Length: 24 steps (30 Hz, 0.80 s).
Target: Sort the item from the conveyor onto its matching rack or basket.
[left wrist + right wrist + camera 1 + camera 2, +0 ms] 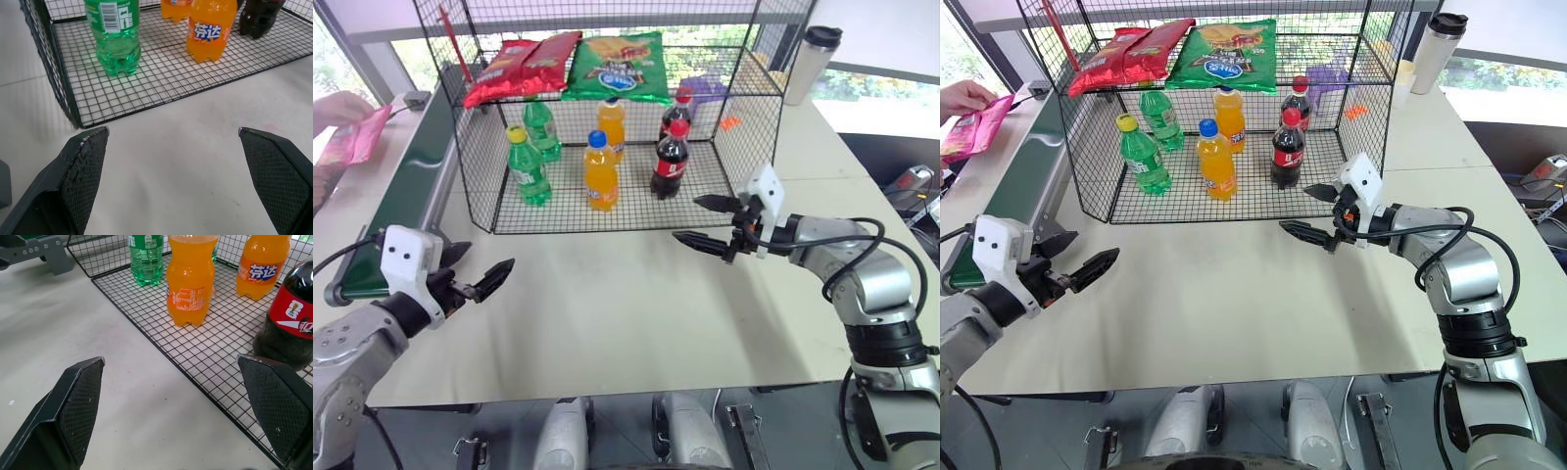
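A magenta-pink chip bag (354,137), partly cut off at the picture's edge, is held in a person's hand (340,108) beside the far part of the dark green conveyor (406,186). Next to the belt stands the black wire rack (475,196): red and green chip bags lie on its top tier, with green, orange and cola bottles below. Both grippers hover over the white table (626,304), empty. The left gripper (475,271) and right gripper (710,223) have fingers spread wide. The wrist views show the lower-tier bottles close up, their tops cropped.
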### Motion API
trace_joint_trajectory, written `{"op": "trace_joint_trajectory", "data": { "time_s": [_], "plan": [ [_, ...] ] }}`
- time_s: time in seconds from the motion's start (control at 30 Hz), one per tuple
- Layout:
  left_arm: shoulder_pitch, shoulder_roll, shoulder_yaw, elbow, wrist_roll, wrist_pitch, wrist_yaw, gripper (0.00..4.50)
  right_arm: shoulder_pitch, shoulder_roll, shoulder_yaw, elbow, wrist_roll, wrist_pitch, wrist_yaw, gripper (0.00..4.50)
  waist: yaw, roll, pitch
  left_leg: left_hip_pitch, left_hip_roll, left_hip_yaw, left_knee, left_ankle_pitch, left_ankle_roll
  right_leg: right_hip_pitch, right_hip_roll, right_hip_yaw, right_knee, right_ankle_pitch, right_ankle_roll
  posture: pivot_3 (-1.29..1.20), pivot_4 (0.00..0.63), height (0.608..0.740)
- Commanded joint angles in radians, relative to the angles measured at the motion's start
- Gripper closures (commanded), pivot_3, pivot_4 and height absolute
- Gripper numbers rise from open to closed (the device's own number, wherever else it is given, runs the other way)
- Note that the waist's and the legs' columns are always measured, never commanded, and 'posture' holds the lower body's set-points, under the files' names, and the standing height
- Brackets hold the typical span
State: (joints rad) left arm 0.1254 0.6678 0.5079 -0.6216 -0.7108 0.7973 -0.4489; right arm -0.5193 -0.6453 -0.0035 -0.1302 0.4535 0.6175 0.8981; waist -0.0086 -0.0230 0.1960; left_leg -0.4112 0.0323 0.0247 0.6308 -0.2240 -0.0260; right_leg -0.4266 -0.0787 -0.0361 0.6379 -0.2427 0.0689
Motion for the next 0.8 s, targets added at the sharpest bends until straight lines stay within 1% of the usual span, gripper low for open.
{"op": "trace_joint_trajectory", "data": {
  "time_s": [0.03, 0.17, 0.5, 0.8],
  "plan": [
    [-0.012, -0.011, 0.002, -0.014, 0.0, -0.024, 0.014, 0.08, -0.016, 0.01, -0.011, -0.024, 0.005, -0.017, -0.008, 0.0, 0.0, 0.0, 0.0, 0.0, 0.0, 0.0, 0.0, 0.0, 0.0, 0.0, 0.0, 0.0, 0.0, 0.0, 0.0, 0.0, 0.15, 0.74],
    [-0.03, -0.026, -0.032, -0.016, 0.008, -0.024, 0.026, 0.08, -0.009, 0.018, -0.01, -0.025, 0.002, -0.022, -0.015, 0.0, 0.0, 0.0, 0.0, 0.0, 0.0, 0.0, 0.0, 0.0, 0.0, 0.0, 0.0, 0.0, 0.0, 0.0, 0.0, 0.0, 0.15, 0.74],
    [-0.04, -0.007, -0.019, 0.001, 0.014, -0.028, 0.018, 0.08, -0.003, 0.029, -0.006, -0.013, -0.005, -0.04, -0.024, 0.0, -0.001, 0.0, 0.0, 0.0, 0.0, 0.0, 0.0, 0.0, 0.0, 0.0, 0.0, 0.0, 0.0, 0.0, 0.0, 0.0, 0.15, 0.74],
    [-0.042, -0.01, -0.019, -0.002, 0.02, -0.029, 0.023, 0.08, -0.013, 0.045, -0.003, 0.012, -0.018, -0.056, -0.023, 0.0, -0.001, 0.0, 0.0, 0.0, 0.0, 0.0, 0.0, 0.0, 0.0, 0.0, 0.0, 0.0, 0.0, 0.0, 0.0, 0.0, 0.15, 0.74]
  ]
}}
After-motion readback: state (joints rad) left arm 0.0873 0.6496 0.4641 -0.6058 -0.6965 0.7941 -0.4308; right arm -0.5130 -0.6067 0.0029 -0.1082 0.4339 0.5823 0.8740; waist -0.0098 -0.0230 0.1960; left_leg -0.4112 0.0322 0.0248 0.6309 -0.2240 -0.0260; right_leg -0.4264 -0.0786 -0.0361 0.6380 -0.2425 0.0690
